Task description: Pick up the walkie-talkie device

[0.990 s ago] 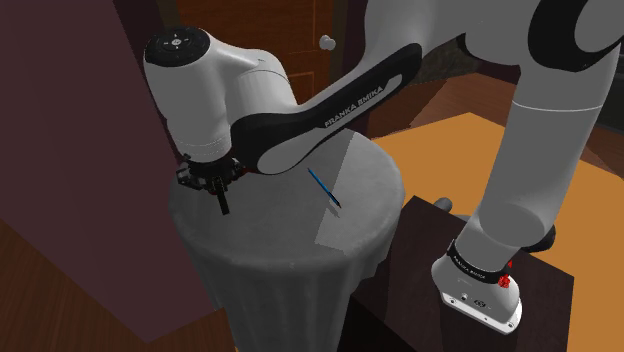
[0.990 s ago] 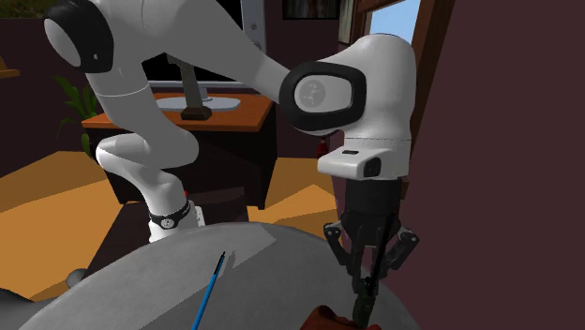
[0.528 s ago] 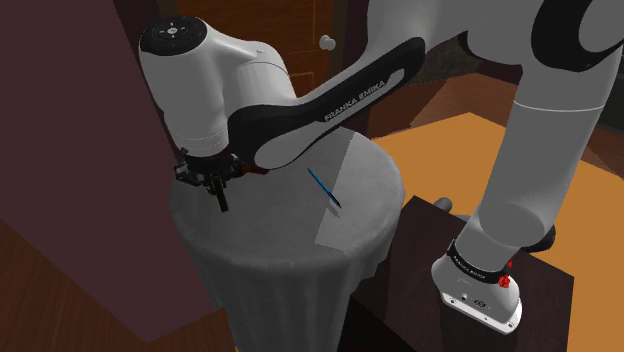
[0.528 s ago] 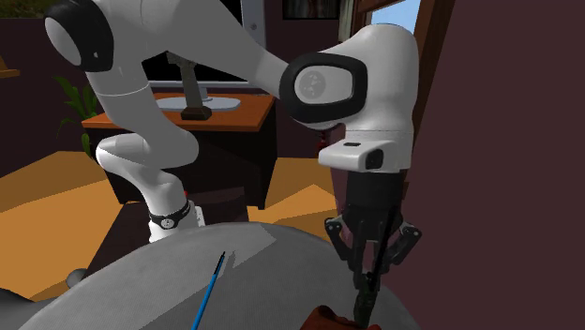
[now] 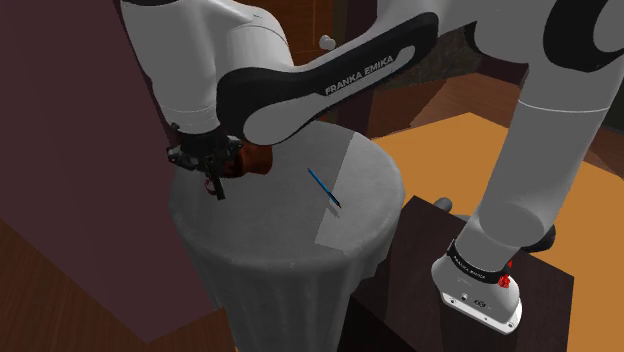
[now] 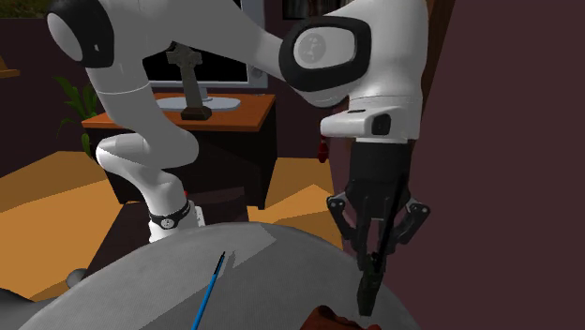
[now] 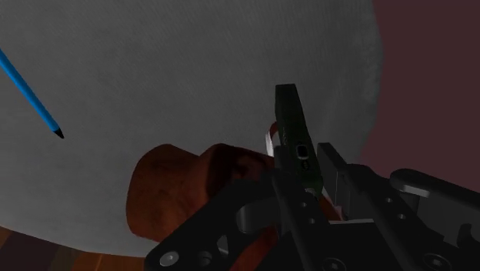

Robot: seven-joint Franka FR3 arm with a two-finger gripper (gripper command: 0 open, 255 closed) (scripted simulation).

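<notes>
My black end effector (image 6: 374,261) is clamped on the slim, dark, slab-shaped walkie-talkie (image 6: 367,292). The device hangs from the fingers near the edge of the round, grey, cloth-covered bench (image 5: 290,230), seemingly just clear of it, beside a rust-brown hat-shaped object (image 7: 173,196). The hold looks to be on the upper end alone, so I'd worry it pivots or slides out on a quick lift, or clips the brown object. A thin blue pen (image 5: 323,187) lies well apart. The white arm (image 5: 330,80) reads "FRANKA EMIKA"; I can read nothing on the device.
</notes>
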